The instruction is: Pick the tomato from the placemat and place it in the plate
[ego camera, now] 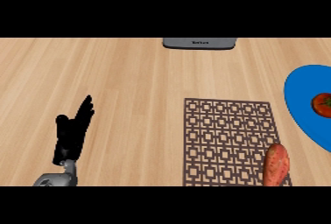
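head view, bench entry.
a: where does the tomato (321, 105) sit?
b: on the blue plate (302, 92), at the view's right edge, partly cut by the frame. it is not on the placemat (226, 140). judged from that, the placing looks done.
a: hands?
b: only the left hand (70, 135) shows, low at the view's left. fingers straight and close together, pointing up, thumb out to the side, holding nothing. a resting pose. the right hand is not in view, so nothing to log on it.
a: the relation any further move turns on?
b: the tomato lies far to the right of the left hand, with the whole placemat between them. it is on the robot's right side, so the right arm is probably the nearer one, though unseen. the tomato reads as round, with no long axis to line up with.
a: other items?
b: a long orange-red vegetable (276, 165) lies at the placemat's lower right corner, long axis running roughly up the view, near the plate but apart from it. a grey device (199, 43) sits at the counter's (129, 78) far edge.
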Controlling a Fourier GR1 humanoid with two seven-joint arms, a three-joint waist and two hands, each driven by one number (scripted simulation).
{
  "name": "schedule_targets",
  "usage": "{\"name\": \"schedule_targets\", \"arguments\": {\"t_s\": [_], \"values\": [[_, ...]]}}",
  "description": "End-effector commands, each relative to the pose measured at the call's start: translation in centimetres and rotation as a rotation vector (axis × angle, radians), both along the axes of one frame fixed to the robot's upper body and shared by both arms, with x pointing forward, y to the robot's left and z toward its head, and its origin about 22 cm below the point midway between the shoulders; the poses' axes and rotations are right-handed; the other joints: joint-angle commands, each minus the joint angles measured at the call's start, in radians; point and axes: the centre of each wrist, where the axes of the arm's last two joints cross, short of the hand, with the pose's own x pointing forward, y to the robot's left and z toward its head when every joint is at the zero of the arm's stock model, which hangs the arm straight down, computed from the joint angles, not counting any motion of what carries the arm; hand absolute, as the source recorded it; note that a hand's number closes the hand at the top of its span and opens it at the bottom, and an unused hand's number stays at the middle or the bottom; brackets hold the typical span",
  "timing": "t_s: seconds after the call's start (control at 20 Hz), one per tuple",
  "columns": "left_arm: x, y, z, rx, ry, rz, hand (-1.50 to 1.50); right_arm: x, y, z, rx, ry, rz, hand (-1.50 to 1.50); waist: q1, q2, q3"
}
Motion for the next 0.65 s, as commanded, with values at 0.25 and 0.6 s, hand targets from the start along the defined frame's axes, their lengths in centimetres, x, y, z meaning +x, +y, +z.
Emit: {"name": "schedule_targets", "arguments": {"t_s": [0.25, 0.6], "values": [[0.2, -0.2, 0.5, 0.003, -0.019, 0.007, 0.0, -2.6, -2.0, 1.6, 0.007, -0.04, -0.051, -1.5, 0.003, 0.0, 0.002], [-0.4, -1.5, -1.1, -0.001, -0.017, -0.011, 0.0, -2.4, -1.7, 1.0, -0.047, -0.004, -0.095, -1.5, 0.012, 0.007, 0.003]]}}
